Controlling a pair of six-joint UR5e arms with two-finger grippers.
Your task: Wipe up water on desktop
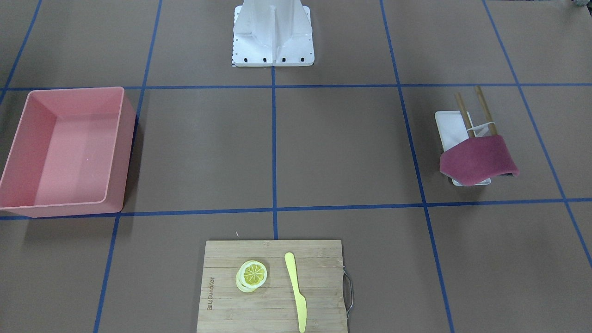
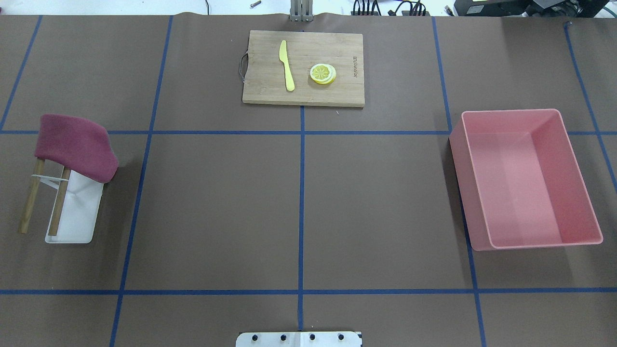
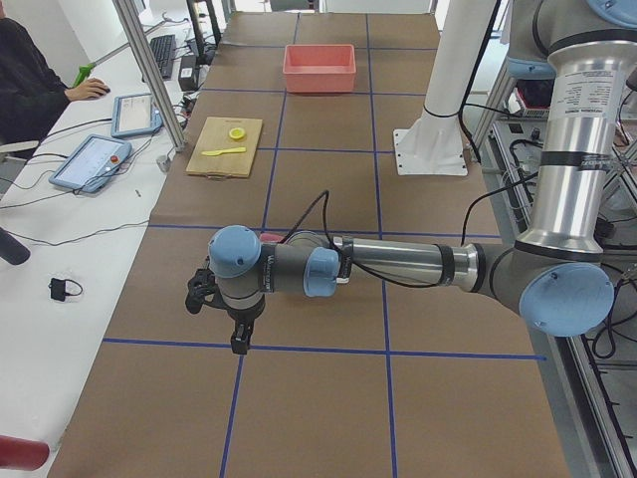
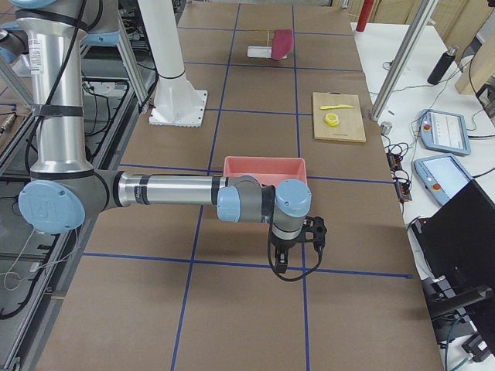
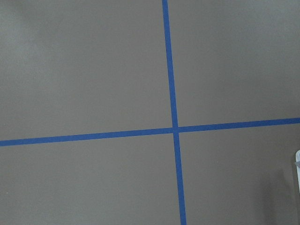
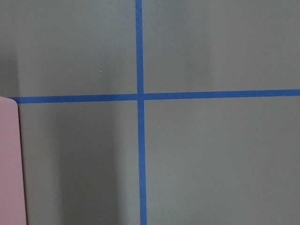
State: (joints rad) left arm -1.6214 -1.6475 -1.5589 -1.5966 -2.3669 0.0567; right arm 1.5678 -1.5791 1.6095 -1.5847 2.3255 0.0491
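Overhead exterior view: maroon cloth (image 2: 77,147) draped over two wooden rods (image 2: 30,200) of small rack, white tray (image 2: 77,212) under it, on robot's left part of desktop (image 2: 217,207). No water patch visible on brown surface. Cloth looks soft, light, limp; probably sags and folds when lifted. Better to pinch free hanging edge, away from rods. Left gripper (image 3: 199,296) and right gripper (image 4: 315,232) hover over desktop, cloth untouched. Fingers spread or closed: cannot tell.
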